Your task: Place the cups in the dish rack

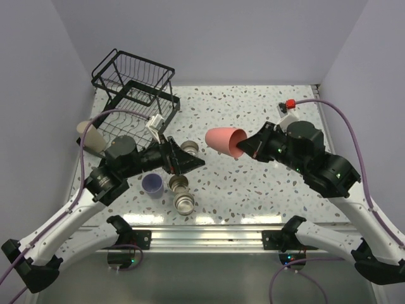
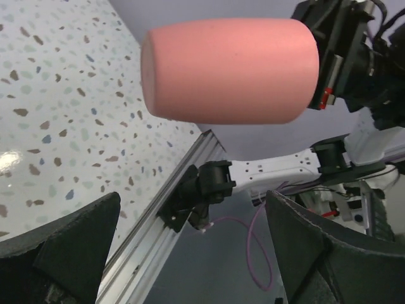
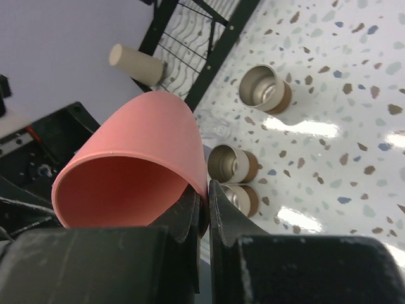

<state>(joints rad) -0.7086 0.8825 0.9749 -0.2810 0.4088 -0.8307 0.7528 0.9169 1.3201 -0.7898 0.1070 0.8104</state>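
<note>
My right gripper (image 1: 245,148) is shut on the rim of the red-pink cup (image 1: 223,140), holding it on its side above the table, one finger inside and one outside (image 3: 207,201). The cup shows in the upper middle of the left wrist view (image 2: 228,69). My left gripper (image 1: 190,159) is open and empty, its fingers wide apart (image 2: 190,253), facing the pink cup. Three steel cups (image 1: 189,147) (image 1: 179,184) (image 1: 185,204) and the lavender cup (image 1: 152,185) stand by the left gripper. The tan cup (image 1: 90,136) lies in the black wire dish rack (image 1: 136,88). I see a clear glass by the steel cups.
The rack stands at the far left corner against the walls. The steel cups (image 3: 264,88) (image 3: 231,163) show right of the pink cup (image 3: 133,164) and the tan cup above it in the right wrist view. A metal rail (image 1: 209,235) runs along the near table edge.
</note>
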